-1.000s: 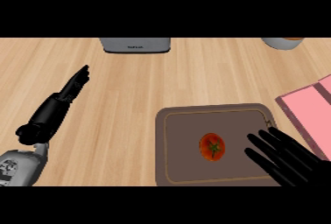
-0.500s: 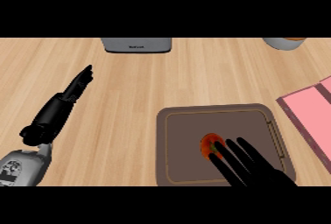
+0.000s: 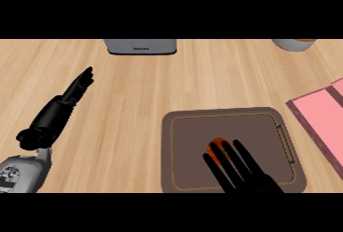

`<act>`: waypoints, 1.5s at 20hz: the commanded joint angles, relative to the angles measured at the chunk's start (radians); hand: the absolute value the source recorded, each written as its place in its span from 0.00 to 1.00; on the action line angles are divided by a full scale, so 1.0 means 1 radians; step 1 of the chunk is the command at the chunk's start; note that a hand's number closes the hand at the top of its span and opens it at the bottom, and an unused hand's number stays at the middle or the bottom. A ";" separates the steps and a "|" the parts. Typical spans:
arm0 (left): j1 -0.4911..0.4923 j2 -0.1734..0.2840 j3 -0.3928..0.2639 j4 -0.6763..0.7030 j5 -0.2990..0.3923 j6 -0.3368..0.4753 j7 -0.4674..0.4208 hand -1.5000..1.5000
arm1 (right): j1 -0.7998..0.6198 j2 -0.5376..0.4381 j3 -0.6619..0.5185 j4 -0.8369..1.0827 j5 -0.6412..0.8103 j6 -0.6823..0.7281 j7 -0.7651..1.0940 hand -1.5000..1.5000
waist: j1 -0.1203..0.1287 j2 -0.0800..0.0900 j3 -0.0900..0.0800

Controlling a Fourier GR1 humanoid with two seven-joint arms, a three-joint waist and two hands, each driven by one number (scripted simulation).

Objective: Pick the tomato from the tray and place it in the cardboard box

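Right hand [image 3: 240, 171] over the tomato [image 3: 216, 148]!
Its fingers lie straight across the tomato, which sits in the brown tray [image 3: 188, 136]; left hand [image 3: 64, 104] is held straight-fingered above the worktop [image 3: 167, 86].

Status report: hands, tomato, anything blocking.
Right hand open, fingers over tomato on tray. Left hand open, held at left. Pink box right of tray, path unobstructed.

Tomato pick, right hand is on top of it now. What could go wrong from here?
1. The right hand covers most of the tomato with straight fingers; it may roll across the tray as they close.
2. The pink box sits off to the right, partly out of view, so the drop could catch its near wall.
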 commanded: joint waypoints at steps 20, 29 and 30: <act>0.047 -0.064 0.108 -0.078 -0.066 -0.126 0.033 0.50 | -0.011 0.165 -0.058 0.352 0.159 -0.158 -0.150 0.00 | 0.002 0.000 0.000; -0.025 -0.118 0.131 0.035 -0.125 -0.119 -0.013 0.50 | -0.016 0.177 -0.129 0.413 0.223 -0.184 -0.178 0.00 | -0.002 0.001 0.000; 0.027 -0.114 0.115 -0.044 -0.119 -0.137 0.006 0.50 | -0.035 0.183 -0.173 0.496 0.201 -0.240 -0.209 0.00 | 0.001 0.000 0.000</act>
